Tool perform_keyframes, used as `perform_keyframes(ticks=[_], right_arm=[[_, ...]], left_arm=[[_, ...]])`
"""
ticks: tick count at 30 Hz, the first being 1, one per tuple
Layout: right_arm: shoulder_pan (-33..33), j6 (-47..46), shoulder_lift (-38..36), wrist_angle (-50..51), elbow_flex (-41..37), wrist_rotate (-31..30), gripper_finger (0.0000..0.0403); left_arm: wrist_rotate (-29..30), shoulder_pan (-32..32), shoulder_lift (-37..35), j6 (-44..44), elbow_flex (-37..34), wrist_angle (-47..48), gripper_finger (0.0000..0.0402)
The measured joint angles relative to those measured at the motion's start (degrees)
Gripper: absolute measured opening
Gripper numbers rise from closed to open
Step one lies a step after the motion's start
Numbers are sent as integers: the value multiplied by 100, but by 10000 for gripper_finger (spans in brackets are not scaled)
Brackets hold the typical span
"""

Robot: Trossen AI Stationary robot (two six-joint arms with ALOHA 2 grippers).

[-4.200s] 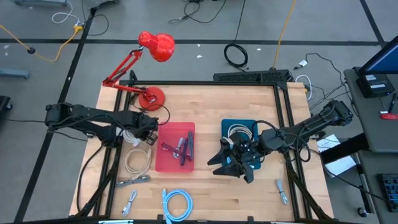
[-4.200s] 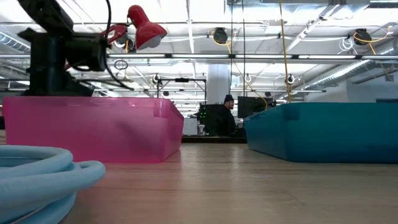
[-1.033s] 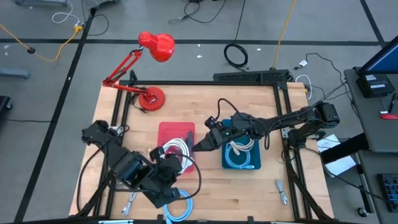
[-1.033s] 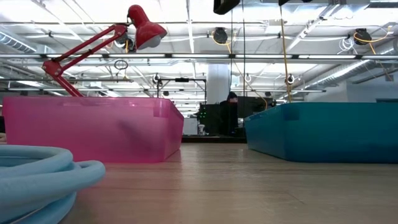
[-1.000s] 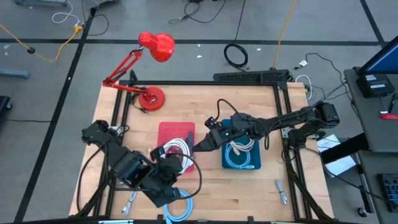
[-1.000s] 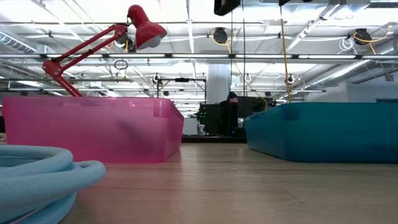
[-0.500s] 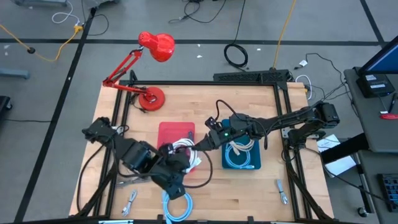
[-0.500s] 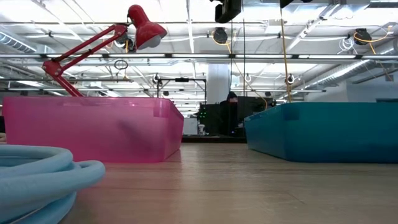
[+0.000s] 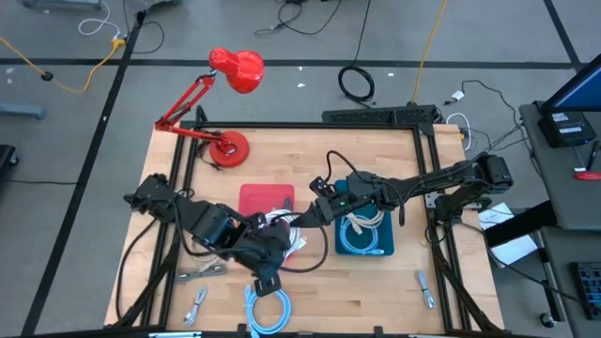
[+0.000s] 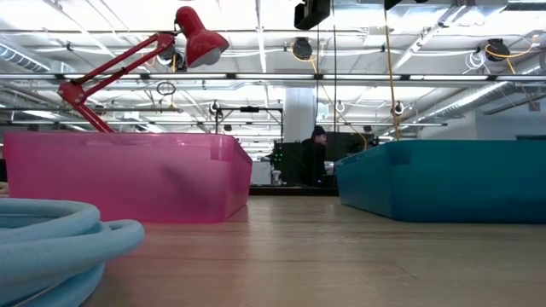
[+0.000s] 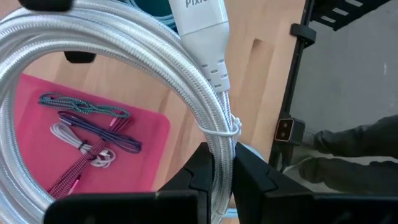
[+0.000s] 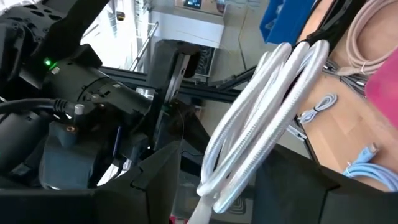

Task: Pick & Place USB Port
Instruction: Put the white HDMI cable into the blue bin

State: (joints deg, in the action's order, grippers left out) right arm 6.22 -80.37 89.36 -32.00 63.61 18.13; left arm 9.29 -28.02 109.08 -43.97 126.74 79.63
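Two grippers meet above the pink bin's (image 9: pixel 255 195) edge: left gripper (image 11: pixel 217 167) clamps the white cable coil (image 11: pixel 124 59); right gripper (image 12: pixel 214 171) open around it.

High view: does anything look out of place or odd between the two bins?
Yes. The white braided cable coil hangs in the air, clamped in the left gripper over the pink bin's edge, and the open right gripper straddles the same coil. Both arms crowd one cable; nothing is spilled or damaged.
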Motion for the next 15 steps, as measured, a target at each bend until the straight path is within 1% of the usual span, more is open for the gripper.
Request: perform_keyframes(ticks=[6,9,11,12,15], right_arm=[[0,25,0,17,0,0,211],[0,7,0,112,-1,6,195],[0,34,2,141,-4,14,170],[0,62,2,135,-4,15,151],[0,203,2,113,-4,23,77]], left_arm=[[-229,165,0,192,0,-79,31],[-268,210,0,292,0,-228,31],[-209,216,0,322,0,-305,31],[-207,219,0,322,0,-330,31],[-320,229,-8,270,1,-329,37]])
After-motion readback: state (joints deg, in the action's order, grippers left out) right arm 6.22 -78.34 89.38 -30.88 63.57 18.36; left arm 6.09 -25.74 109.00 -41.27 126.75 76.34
